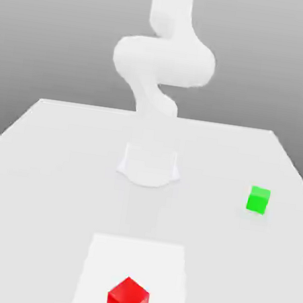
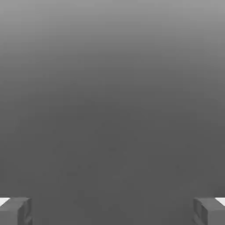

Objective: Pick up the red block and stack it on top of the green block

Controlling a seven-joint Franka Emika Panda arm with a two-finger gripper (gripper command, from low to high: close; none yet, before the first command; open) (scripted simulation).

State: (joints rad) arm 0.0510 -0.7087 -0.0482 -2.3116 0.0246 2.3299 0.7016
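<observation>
My tool (image 2: 112, 211) released, holding nothing.
The red block (image 1: 127, 299) sits on my desk (image 1: 57, 168), well apart from the green block (image 1: 258, 200).

A: Where are the cubes?
B: red block (image 1: 127, 299) near front edge, on a paler square patch (image 1: 98, 262). green block (image 1: 258, 200) well apart, toward the exterior view's right.
A: Arm?
B: white arm (image 1: 163, 61) rises behind, base (image 1: 149, 165) mid-table (image 1: 43, 166).

White table (image 1: 57, 168) — red block (image 1: 127, 299), green block (image 1: 258, 200) well apart.
</observation>
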